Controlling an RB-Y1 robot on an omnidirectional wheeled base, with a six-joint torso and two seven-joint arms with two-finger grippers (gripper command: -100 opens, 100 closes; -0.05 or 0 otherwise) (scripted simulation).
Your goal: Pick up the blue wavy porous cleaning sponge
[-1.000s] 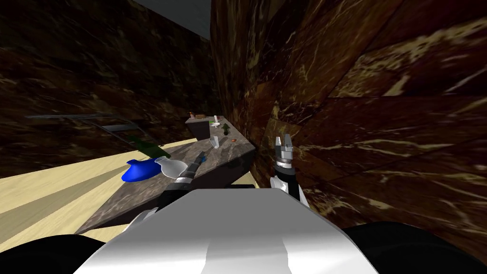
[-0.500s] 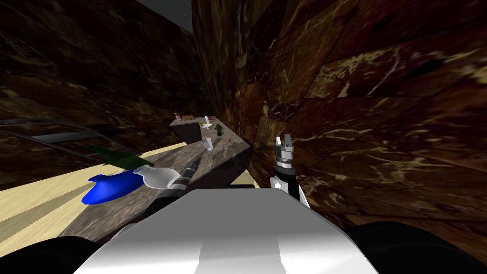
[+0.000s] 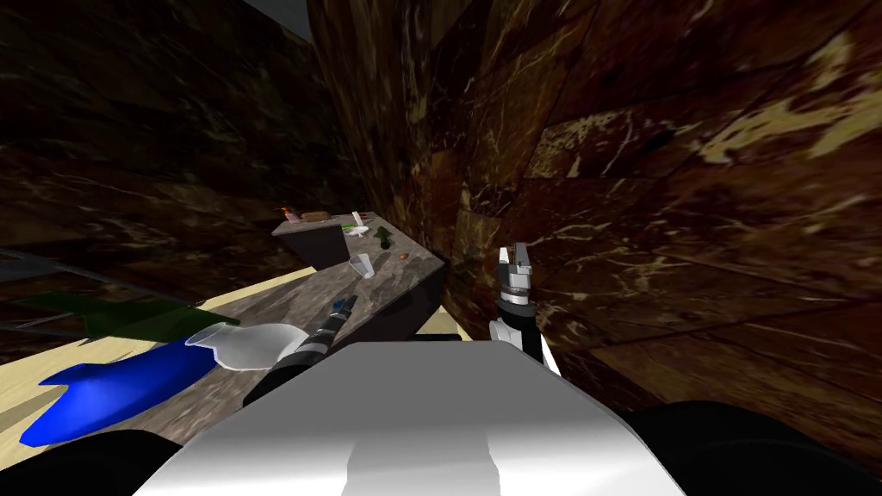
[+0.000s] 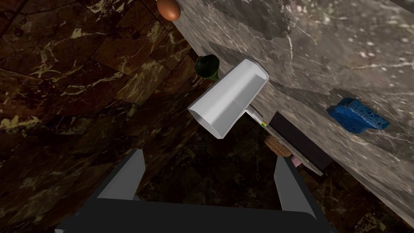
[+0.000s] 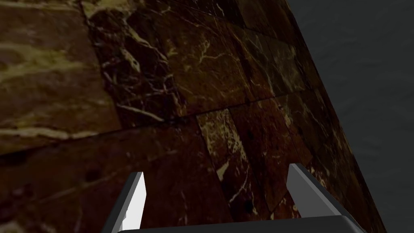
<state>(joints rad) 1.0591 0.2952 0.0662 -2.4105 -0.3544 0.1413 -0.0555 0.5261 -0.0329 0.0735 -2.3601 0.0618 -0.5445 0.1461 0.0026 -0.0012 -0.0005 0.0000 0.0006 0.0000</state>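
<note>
Left gripper point(image 4: 209, 155): fingers spread wide with nothing between them. It hangs over the counter, pointing along it.
Sponge point(image 4: 358, 119): blue, pitted and wavy-edged. It lies flat on the counter, out to the side of one finger and outside the gap, touched by nothing.
Counter point(image 4: 343, 48): grey veined stone, running along a dark brown marble wall point(image 3: 603, 172).
Cup point(image 4: 228, 97): plain white, standing mouth up on the counter ahead of the open fingers, well apart from the sponge.
Past the cup: a dark green lump point(image 4: 207, 66) sits just beside it, with a brown egg-shaped thing point(image 4: 168, 8) further along.
Block point(image 3: 314, 241): dark and raised, at the counter's far end. The bits on top of it are too small to tell.
Near end of the counter: a white vessel point(image 3: 250, 344) lies next to a blue vessel point(image 3: 112, 392) — whether they touch, I cannot tell.
Right gripper point(image 5: 215, 170): fingers apart and empty — held up close to the wall, off the counter's edge and well apart from the sponge.
</note>
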